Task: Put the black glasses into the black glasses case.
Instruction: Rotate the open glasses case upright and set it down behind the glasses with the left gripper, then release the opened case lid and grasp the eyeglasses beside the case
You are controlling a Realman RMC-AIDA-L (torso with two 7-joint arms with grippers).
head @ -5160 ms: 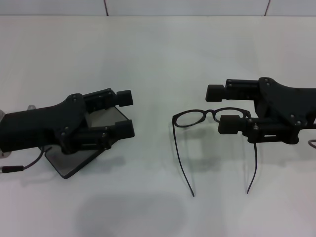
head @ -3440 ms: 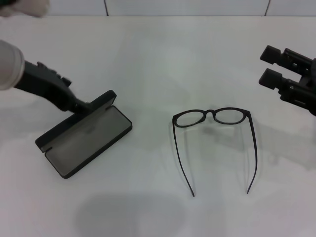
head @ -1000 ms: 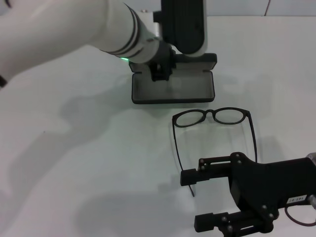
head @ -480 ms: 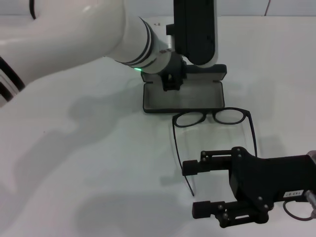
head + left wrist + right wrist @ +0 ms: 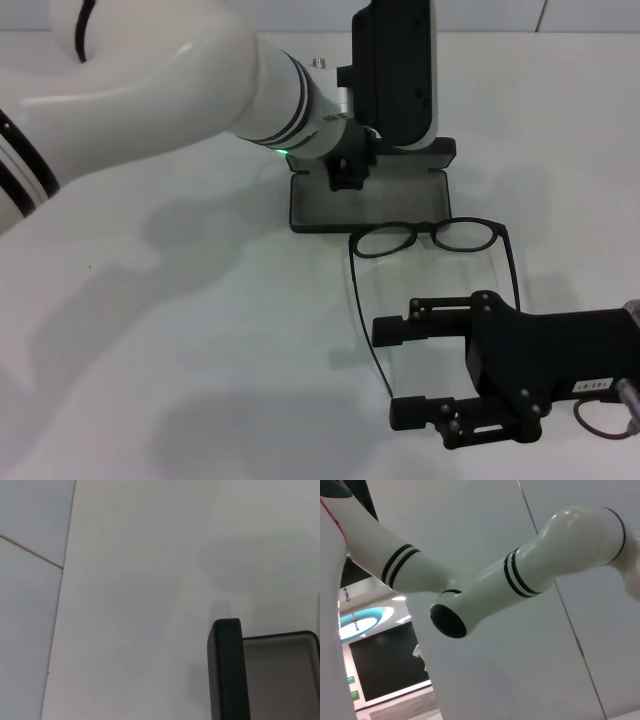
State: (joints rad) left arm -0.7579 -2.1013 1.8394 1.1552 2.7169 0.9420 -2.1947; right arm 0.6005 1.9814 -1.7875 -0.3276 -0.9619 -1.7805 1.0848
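The black glasses (image 5: 430, 236) lie on the white table, lenses away from me, with the temple arms running toward me. The black glasses case (image 5: 372, 200) lies open just behind them, lid upright at the back. My left gripper (image 5: 347, 172) reaches across from the left and is shut on the case's lid. The left wrist view shows the lid edge (image 5: 227, 675) and the grey lining. My right gripper (image 5: 402, 370) is well above the table at the near right, open, with nothing between its fingers.
My white left arm (image 5: 180, 85) spans the upper left of the table (image 5: 180, 330) and also fills the right wrist view (image 5: 520, 580). A tiled wall runs along the table's far edge. A cable loop (image 5: 603, 425) hangs by the right gripper.
My left gripper has carried the case to the right and farther back, to just behind the glasses. My right gripper has moved down toward the temple arms. The glasses have not moved.
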